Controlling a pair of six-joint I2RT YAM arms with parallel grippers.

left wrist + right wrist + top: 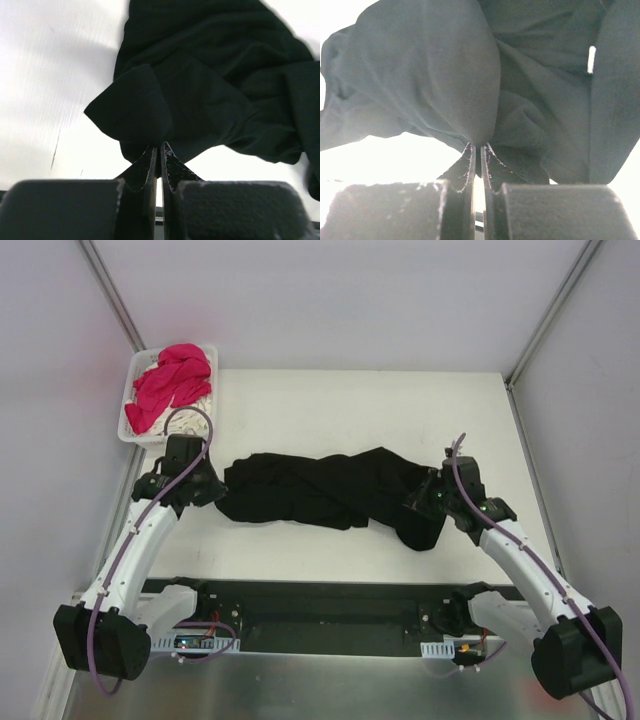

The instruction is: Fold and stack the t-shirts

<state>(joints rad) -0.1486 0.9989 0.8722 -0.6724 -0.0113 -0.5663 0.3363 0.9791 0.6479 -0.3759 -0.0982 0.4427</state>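
Note:
A black t-shirt (pixel 320 490) hangs bunched and stretched between my two grippers over the middle of the table; its print is hidden. My left gripper (pixel 212 486) is shut on the shirt's left end; in the left wrist view the cloth (pixel 200 85) is pinched between the fingertips (pixel 159 148). My right gripper (pixel 428 496) is shut on the right end, with a fold drooping below it; the right wrist view shows the cloth (pixel 435 75) clamped at the tips (pixel 478 146). A magenta-pink t-shirt (pixel 170 380) lies on a cream one (pixel 196 394) in the basket.
The white plastic basket (pixel 128 430) stands at the table's back left corner, just behind my left gripper. The white table (pixel 340 400) stretches behind the shirt. Metal frame posts rise at the back left and back right. A black base rail runs along the near edge.

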